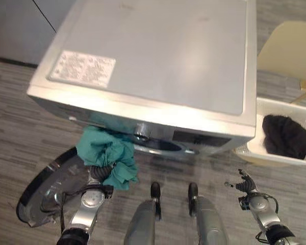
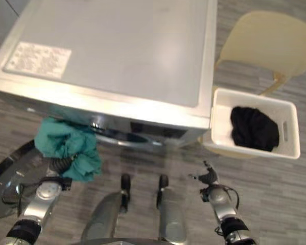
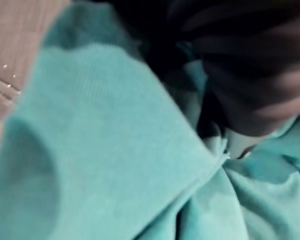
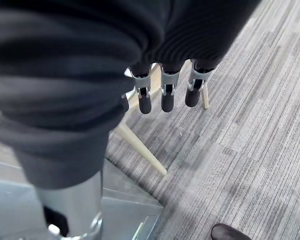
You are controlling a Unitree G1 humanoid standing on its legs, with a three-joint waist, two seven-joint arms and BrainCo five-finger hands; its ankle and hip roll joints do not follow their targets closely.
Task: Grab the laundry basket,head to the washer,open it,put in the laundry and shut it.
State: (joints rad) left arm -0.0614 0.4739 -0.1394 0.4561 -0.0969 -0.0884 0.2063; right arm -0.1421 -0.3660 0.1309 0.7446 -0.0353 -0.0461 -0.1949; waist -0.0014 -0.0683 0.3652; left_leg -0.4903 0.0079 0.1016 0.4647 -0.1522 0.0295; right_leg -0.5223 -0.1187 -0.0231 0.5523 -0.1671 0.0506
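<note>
Nearest you, your left hand (image 1: 103, 172) is buried in one teal garment (image 1: 106, 153), fingers hidden, but closed on it. Your right hand (image 2: 208, 177) hangs with fingers relaxed. Beyond: one open washer door (image 1: 38, 196), one washer (image 1: 153, 61), one white laundry basket (image 2: 291, 133) holding one black garment (image 2: 254, 127), one pale chair (image 2: 265, 41).

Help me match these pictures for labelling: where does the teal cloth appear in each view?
Left eye view: teal cloth lower left, bunched over the left hand at the washer front.
Right eye view: lower left, again below the washer's front edge.
Left wrist view: across most of the picture.
Right wrist view: not in it.
Shared landmark: the washer's silver top.
</note>
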